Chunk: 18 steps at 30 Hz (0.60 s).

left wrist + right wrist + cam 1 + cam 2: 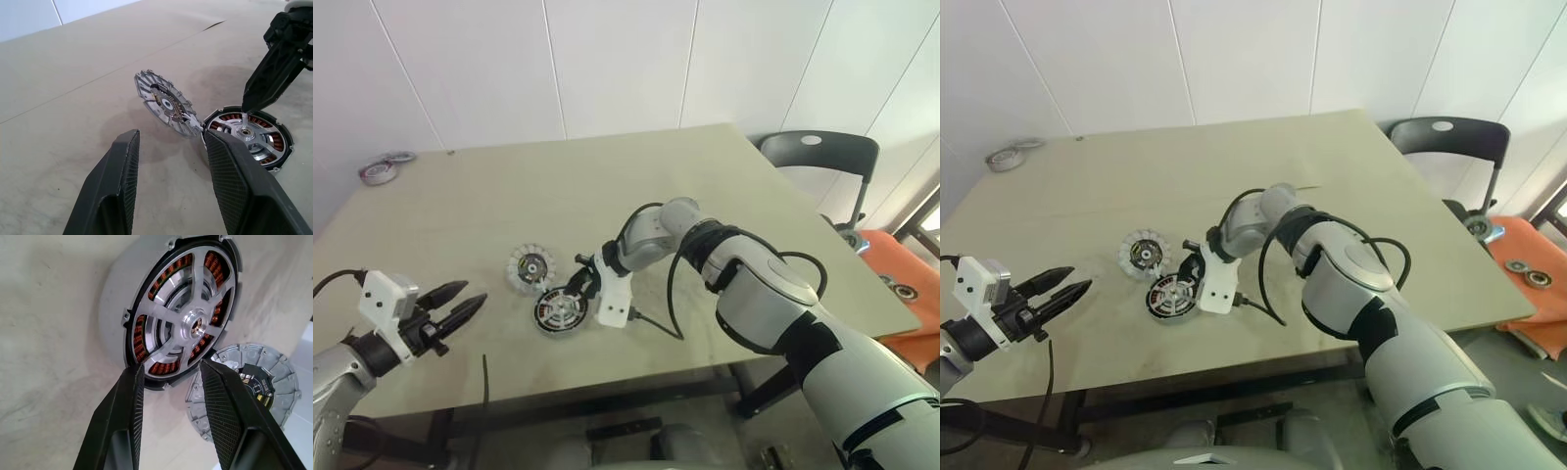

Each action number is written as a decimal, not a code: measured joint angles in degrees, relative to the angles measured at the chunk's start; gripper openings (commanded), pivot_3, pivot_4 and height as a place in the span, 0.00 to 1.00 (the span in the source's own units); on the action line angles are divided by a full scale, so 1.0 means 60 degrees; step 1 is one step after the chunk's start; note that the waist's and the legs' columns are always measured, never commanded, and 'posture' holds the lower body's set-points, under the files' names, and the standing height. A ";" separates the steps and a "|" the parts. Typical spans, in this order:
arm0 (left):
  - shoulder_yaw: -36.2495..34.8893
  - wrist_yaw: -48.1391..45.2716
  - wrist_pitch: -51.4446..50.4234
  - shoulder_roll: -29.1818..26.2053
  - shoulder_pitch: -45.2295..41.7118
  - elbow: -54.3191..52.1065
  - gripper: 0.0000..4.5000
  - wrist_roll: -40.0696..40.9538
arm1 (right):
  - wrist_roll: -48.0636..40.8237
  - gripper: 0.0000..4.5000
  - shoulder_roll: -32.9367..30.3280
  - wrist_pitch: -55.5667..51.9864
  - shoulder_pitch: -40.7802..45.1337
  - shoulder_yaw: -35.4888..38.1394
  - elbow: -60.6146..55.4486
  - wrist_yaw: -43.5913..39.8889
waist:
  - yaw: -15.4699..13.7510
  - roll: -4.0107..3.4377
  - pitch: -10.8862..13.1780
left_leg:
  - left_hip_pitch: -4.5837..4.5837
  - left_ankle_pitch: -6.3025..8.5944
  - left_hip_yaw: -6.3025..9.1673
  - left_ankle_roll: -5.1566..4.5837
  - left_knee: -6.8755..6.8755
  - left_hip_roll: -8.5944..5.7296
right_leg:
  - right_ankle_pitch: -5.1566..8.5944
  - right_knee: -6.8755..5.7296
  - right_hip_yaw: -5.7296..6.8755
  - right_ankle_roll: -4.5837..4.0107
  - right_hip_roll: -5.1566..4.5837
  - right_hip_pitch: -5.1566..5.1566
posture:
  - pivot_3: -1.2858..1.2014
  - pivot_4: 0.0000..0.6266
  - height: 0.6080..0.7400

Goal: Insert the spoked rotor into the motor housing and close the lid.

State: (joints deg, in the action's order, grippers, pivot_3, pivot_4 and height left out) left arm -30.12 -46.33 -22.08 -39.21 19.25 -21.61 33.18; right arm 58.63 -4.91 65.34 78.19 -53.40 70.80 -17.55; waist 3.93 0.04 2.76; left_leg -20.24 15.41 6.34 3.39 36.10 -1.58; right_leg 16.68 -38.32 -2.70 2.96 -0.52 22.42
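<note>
I see wide free room over most of the surface [724, 196]: the far half and the right side carry nothing in my way. Near the front edge, the motor housing [560, 311] with the spoked rotor [188, 325] seated in it lies just beside the toothed disc [530, 265], leaving hardly any gap between them. My right pincer [579, 281] hangs over the housing, blocking approach from the right. Tape rolls [384, 168] sit at the far left corner.

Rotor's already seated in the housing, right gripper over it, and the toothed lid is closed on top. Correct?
Not quite: the toothed lid lies on the table beside the motor housing, as the left eye view shows. The spoked rotor is seated, the right gripper over it.
</note>
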 measured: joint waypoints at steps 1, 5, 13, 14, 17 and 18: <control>-0.0001 0.0005 0.0000 0.0002 0.0053 0.0000 0.50 0.0000 | 0.0015 0.42 -0.0016 0.0035 0.0021 -0.0028 0.0044 0.0056 | -0.0005 0.0000 0.0000 | -0.0001 0.0000 0.0000 0.0000 0.0002 0.0000 | 0.0000 0.0000 0.0000 0.0000 0.0000 0.0000 | 0.52 0.00 1.00; 0.0001 0.0035 0.0000 0.0005 0.0090 0.0000 0.50 0.0001 | -0.0192 0.42 -0.0102 0.0409 0.0179 -0.0007 0.0145 -0.0154 | -0.0008 0.0001 0.0000 | -0.0001 0.0000 0.0000 0.0000 0.0006 -0.0003 | -0.0001 0.0001 0.0002 0.0003 -0.0002 -0.0006 | 0.52 0.00 1.00; 0.0082 0.0035 0.0000 0.0004 -0.0244 0.0043 0.50 0.0000 | -0.1986 0.42 -0.0200 0.1064 0.0404 0.1062 0.0441 -0.2180 | 0.0017 -0.0001 0.0001 | 0.0015 0.0000 0.0001 -0.0001 -0.0001 0.0005 | -0.0016 -0.0001 0.0004 0.0029 0.0005 -0.0015 | 0.52 0.00 1.00; 0.0126 0.0037 0.0001 0.0005 -0.0306 0.0055 0.50 -0.0002 | -0.2141 0.42 -0.0213 0.1105 0.0406 0.1124 0.0437 -0.2473 | 0.0015 -0.0001 0.0001 | 0.0019 0.0000 0.0001 -0.0001 -0.0001 0.0005 | -0.0016 -0.0001 0.0004 0.0029 0.0005 -0.0020 | 0.52 0.00 1.00; 0.0300 0.0039 0.0001 0.0005 -0.0362 0.0115 0.50 -0.0006 | -0.2292 0.42 -0.0319 0.1206 0.0230 0.1116 0.0423 -0.3159 | 0.0007 0.0002 -0.0001 | 0.0019 0.0000 0.0001 -0.0001 0.0003 0.0003 | -0.0016 0.0000 0.0004 0.0029 0.0003 -0.0023 | 0.52 0.00 1.00; 0.0314 0.0041 0.0001 0.0005 -0.0362 0.0125 0.50 -0.0007 | -0.2348 0.42 -0.0349 0.1245 0.0113 0.1116 0.0423 -0.3364 | 0.0003 0.0004 -0.0002 | 0.0018 0.0000 0.0001 -0.0001 0.0003 0.0003 | -0.0016 0.0000 0.0004 0.0029 0.0002 -0.0023 | 0.52 0.00 1.00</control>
State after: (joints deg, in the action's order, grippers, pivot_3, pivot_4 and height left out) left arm -28.24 -46.08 -22.08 -39.18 17.08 -20.86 33.15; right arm 44.54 -7.00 72.81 78.87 -46.71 73.34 -37.74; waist 3.95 0.06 2.74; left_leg -20.13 15.41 6.35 3.39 36.12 -1.56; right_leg 16.58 -38.32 -2.68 3.14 -0.51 22.28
